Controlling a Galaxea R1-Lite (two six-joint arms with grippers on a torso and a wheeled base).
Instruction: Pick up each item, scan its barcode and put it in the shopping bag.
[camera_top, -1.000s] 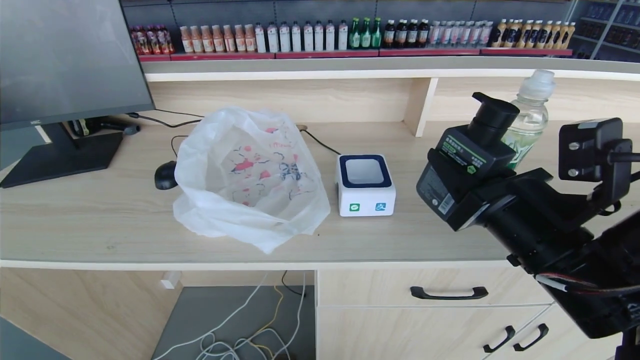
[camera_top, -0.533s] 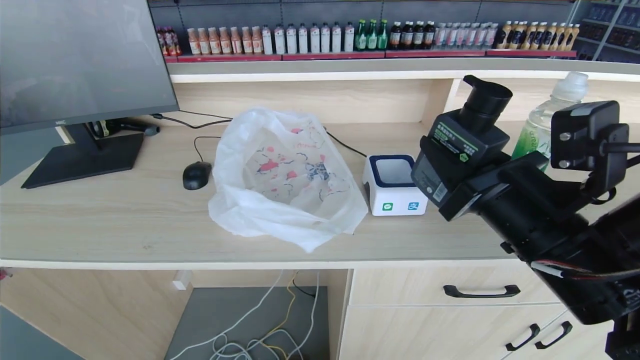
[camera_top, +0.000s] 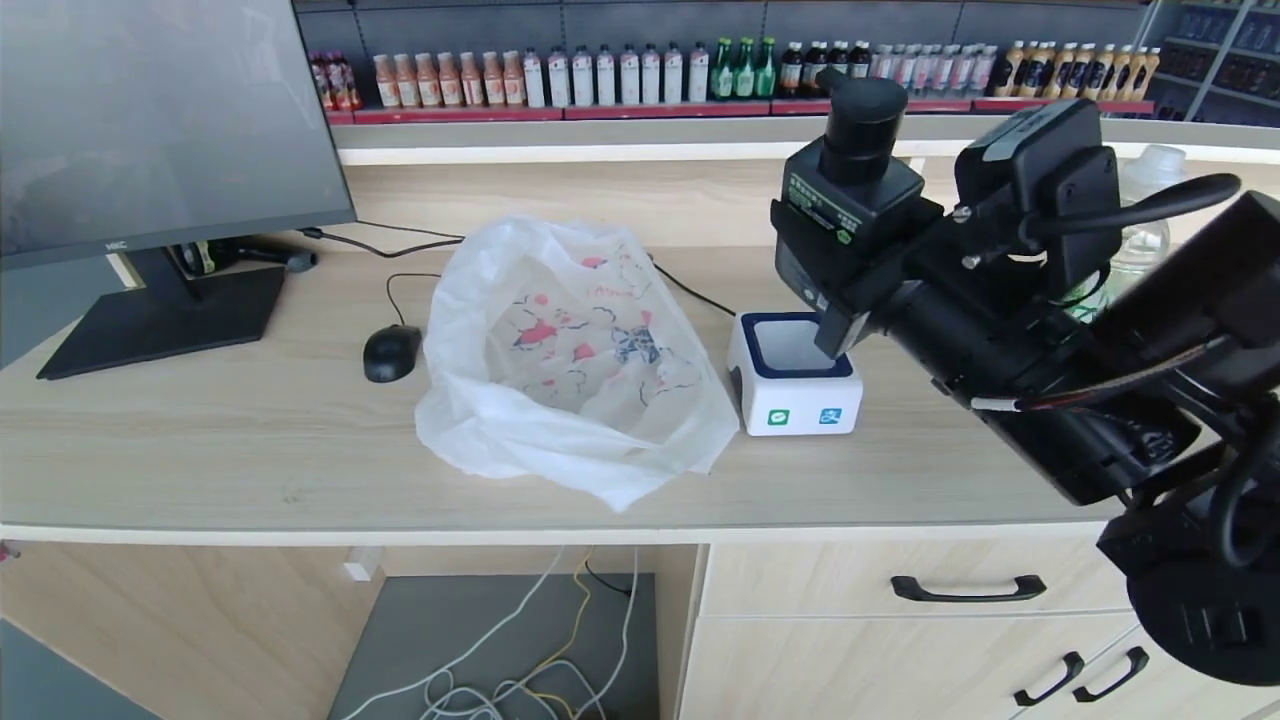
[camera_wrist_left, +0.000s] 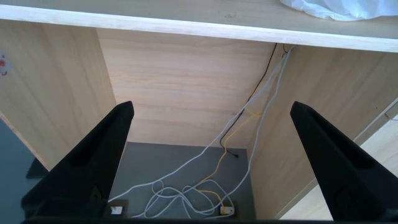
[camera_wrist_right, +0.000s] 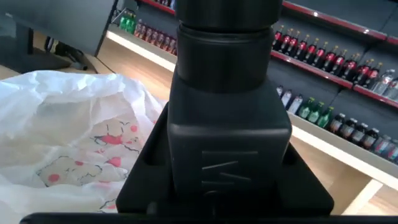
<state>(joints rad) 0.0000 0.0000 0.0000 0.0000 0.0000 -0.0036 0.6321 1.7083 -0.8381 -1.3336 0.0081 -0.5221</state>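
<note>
A black square-bodied bottle (camera_top: 840, 215) with a round black cap and green-and-white labels is clamped nearly upright in the right gripper (camera_top: 850, 285), up off the counter and just above the scanner (camera_top: 800, 410). The scanner is a white box with a dark-blue-rimmed window on top. Just left of it, mid-counter, the white translucent shopping bag (camera_top: 570, 400) with red and dark print lies slumped, its mouth open.
</note>
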